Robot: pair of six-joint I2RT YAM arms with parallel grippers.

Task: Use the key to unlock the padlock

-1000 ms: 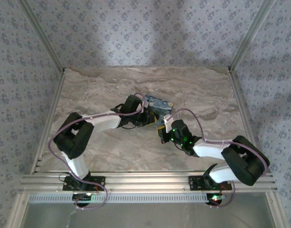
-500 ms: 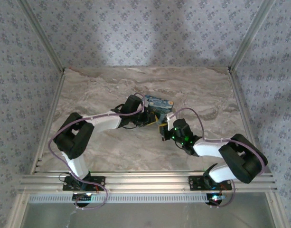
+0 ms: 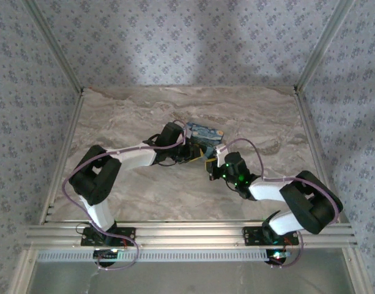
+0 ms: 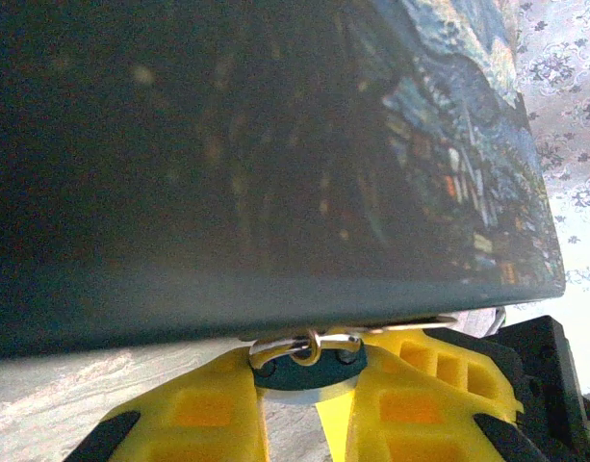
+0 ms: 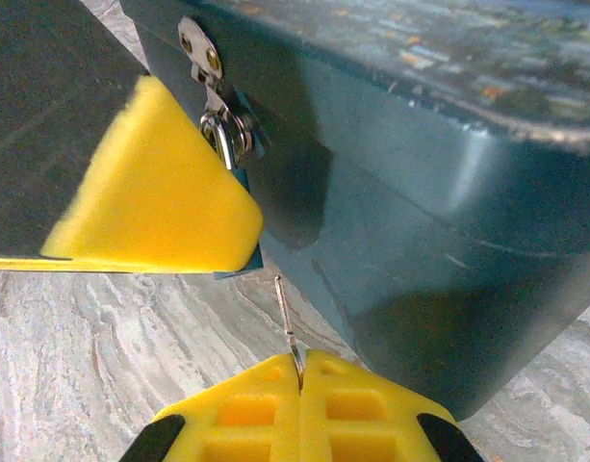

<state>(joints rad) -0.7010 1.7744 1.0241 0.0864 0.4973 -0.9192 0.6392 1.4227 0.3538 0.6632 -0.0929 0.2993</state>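
Note:
A small teal padlock (image 4: 302, 371) with a silver shackle hangs from the hasp of a blue box (image 3: 205, 131) printed with a night sky. My left gripper (image 4: 304, 390) is shut on the padlock body, its yellow fingers (image 5: 150, 197) on either side. In the right wrist view the shackle (image 5: 225, 135) sits on the hasp and a teal corner of the padlock (image 5: 244, 265) shows under the left finger. My right gripper (image 5: 301, 385) is shut on the key (image 5: 289, 322). Its thin grey shaft points up at the padlock, with the tip a little short of it. The key's head is hidden between the pads.
The box rests on the marbled table (image 3: 144, 190) near its middle, its teal side wall (image 5: 420, 221) just right of the key. Both grippers (image 3: 204, 158) meet at its near edge. Patterned walls and metal posts (image 3: 309, 67) ring the table.
The box's printed face looks the same as a second ago. My right gripper has crept a little right and forward toward the padlock. The left gripper has held still.

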